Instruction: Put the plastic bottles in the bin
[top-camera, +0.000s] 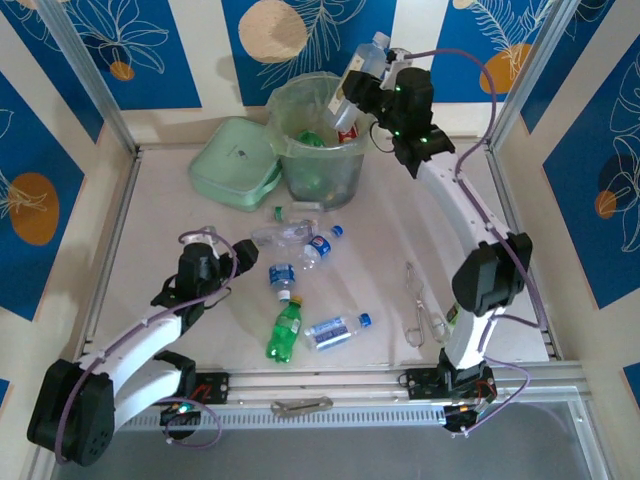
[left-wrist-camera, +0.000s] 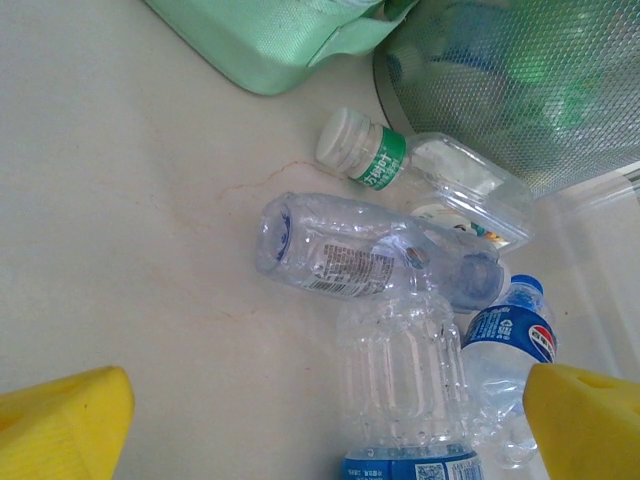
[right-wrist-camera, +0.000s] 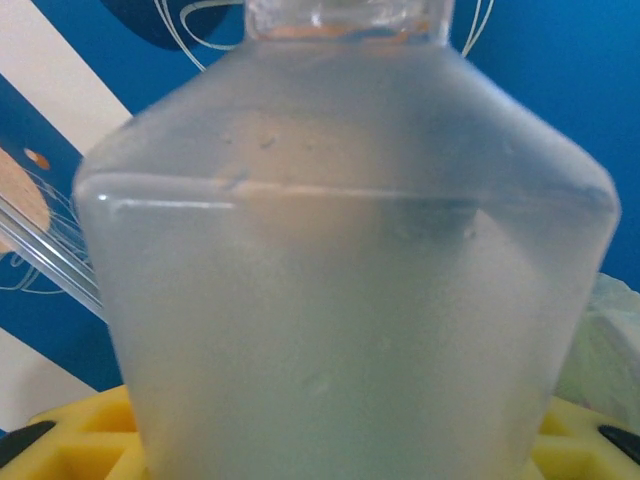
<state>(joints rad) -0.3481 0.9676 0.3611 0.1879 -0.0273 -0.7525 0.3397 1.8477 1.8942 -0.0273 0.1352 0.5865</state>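
Blue leaf-print panels wall in a pale desk (top-camera: 150, 230). At its far edge stands the bin (top-camera: 318, 160), with a green case (top-camera: 235, 165) touching its left side. The right end effector (top-camera: 352, 95) is raised over the bin's right rim, clenched on a frosted bottle (top-camera: 368, 62) that tilts with its cap up and away. In the right wrist view this bottle sits between the yellow fingers (right-wrist-camera: 80, 435). Inside the bin lies what looks like a green bottle, blurred by the liner. The left end effector (top-camera: 215, 252) hangs low over the desk's left middle, jaws wide apart and holding nothing. In its wrist view the fingers stand either side of a cluster of clear bottles (left-wrist-camera: 345, 250). Beyond them a white-capped bottle (left-wrist-camera: 385, 160) lies near the bin's foot. Nearer the arms lie a green bottle (top-camera: 286, 328) and, just beside it, a blue-capped bottle (top-camera: 338, 328). Tongs (top-camera: 420, 305) lie well apart on the right.
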